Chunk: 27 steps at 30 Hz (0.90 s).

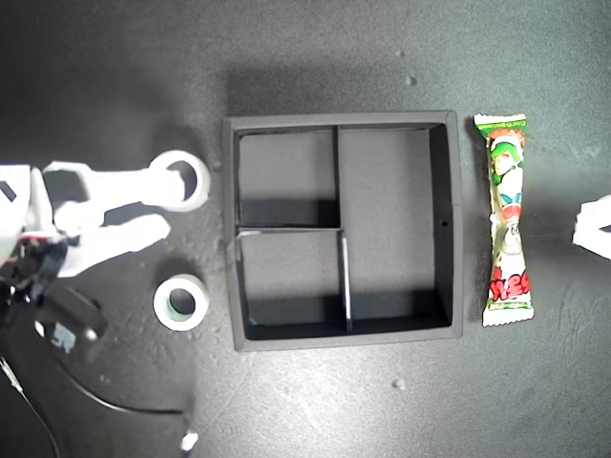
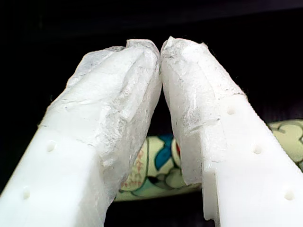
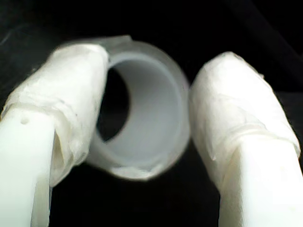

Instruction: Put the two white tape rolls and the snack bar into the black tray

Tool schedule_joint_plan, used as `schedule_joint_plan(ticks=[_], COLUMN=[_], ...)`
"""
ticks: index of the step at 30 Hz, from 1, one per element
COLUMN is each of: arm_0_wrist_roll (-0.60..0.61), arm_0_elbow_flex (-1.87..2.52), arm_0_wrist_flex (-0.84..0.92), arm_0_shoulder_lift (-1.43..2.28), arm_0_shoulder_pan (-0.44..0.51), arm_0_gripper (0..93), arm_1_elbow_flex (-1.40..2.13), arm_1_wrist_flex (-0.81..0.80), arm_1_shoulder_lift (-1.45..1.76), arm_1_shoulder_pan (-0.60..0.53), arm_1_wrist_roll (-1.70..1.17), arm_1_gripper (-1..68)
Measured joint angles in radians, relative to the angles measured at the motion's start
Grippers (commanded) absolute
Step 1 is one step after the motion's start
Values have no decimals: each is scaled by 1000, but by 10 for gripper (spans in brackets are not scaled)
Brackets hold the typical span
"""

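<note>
1. My second tool (image 3: 147,118) sits around the bigger white tape roll (image 1: 179,179). One finger (image 3: 71,99) reaches into the roll's round hole and the other finger (image 3: 232,104) is on the outside of its wall. I think the tool is closing on the wall, but I cannot tell if it is squeezing hard yet.
2. That roll is just beside the black tray (image 1: 342,231), off the tray's wall on the exterior view's left. The nearest spot is the small square part at the top of that view. So I think the next move is to lift the roll and carry it toward the exterior view's right.
3. The smaller tape roll (image 1: 180,301), with its green middle, lies flat on the worktop (image 1: 115,76). It is lower down in the exterior view, near the same tray wall. Nothing touches it.
4. The snack bar (image 1: 506,221) lies on the other side of the tray, on the exterior view's right. Its long side runs along the tray wall, close but not touching.
5. My first tool (image 2: 161,47) has its tips pressed together with nothing in them. The snack bar (image 2: 161,170) shows behind them, so this arm is the nearer one for the bar.
6. All three parts of the tray have nothing in them yet.
</note>
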Motion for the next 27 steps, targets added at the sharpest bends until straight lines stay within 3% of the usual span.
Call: schedule_joint_plan(ticks=[14, 18, 20, 27], arm_0_wrist_roll=[-12, -12, -12, -31], arm_0_elbow_flex=[-129, -184, -235, -388], arm_0_wrist_flex=[21, 21, 32, 143], arm_0_shoulder_lift=[-356, -465, -545, -698], arm_0_shoulder_pan=[-2, -28, -43, -72], arm_0_gripper=[121, 40, 0, 0], arm_1_elbow_flex=[0, -5, -20, -106], arm_1_wrist_flex=[58, 58, 58, 144], arm_1_shoulder_lift=[0, 0, 0, -2], arm_1_shoulder_pan=[-52, -51, -15, 144], arm_1_wrist_roll=[0, 5, 75, 278], arm_1_gripper=[-3, -2, -2, -3])
